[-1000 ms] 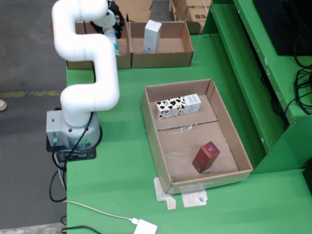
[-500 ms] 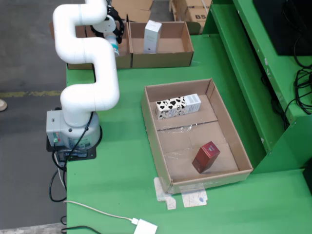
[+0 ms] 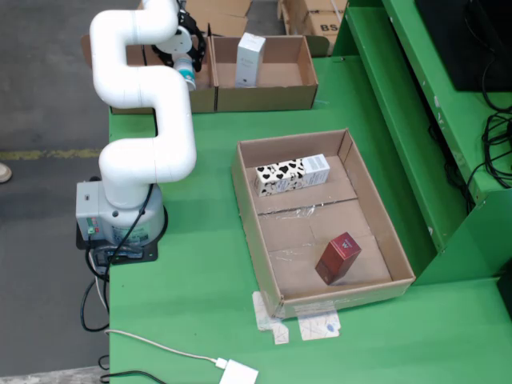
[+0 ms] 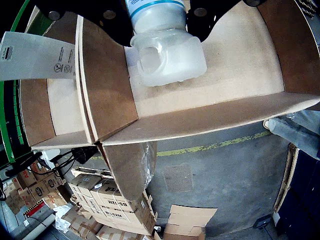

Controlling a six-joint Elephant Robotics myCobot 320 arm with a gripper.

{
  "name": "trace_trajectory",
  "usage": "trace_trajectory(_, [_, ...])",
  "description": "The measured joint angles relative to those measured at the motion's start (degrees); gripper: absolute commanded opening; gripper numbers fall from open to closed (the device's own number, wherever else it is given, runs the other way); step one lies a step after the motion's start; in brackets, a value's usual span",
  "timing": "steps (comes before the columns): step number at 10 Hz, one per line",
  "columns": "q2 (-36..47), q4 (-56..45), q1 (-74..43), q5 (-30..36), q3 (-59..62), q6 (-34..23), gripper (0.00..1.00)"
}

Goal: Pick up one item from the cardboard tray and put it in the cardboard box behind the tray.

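In the fixed view my gripper [image 3: 186, 62] hangs over the left cardboard box [image 3: 205, 98] behind the tray, shut on a translucent white bottle [image 3: 187, 77] with a blue label. The wrist view shows that bottle [image 4: 167, 50] clamped between the black fingers [image 4: 107, 22], cap end pointing toward the back of the box. The cardboard tray [image 3: 246, 210] holds a cow-patterned carton [image 3: 291, 174] and a dark red box [image 3: 338, 258].
The right-hand box [image 3: 276, 98] holds an upright white carton [image 3: 250, 58], which the wrist view shows beyond the divider wall [image 4: 37, 55]. A green shelf frame [image 3: 400, 104] runs along the right. A white cable and adapter [image 3: 238, 373] lie at the front.
The arm's upper links have swung a little, carrying the held bottle slightly toward the front and right over the left box. The tray's items have not moved.
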Motion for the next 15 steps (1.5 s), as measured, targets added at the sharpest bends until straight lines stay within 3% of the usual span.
trace_trajectory(6, [0.00, 0.00, 0.00, 0.00, 0.08, 0.00, 0.00])
trace_trajectory(15, [-0.09, -0.53, -0.35, 0.09, -0.18, 0.27, 0.90])
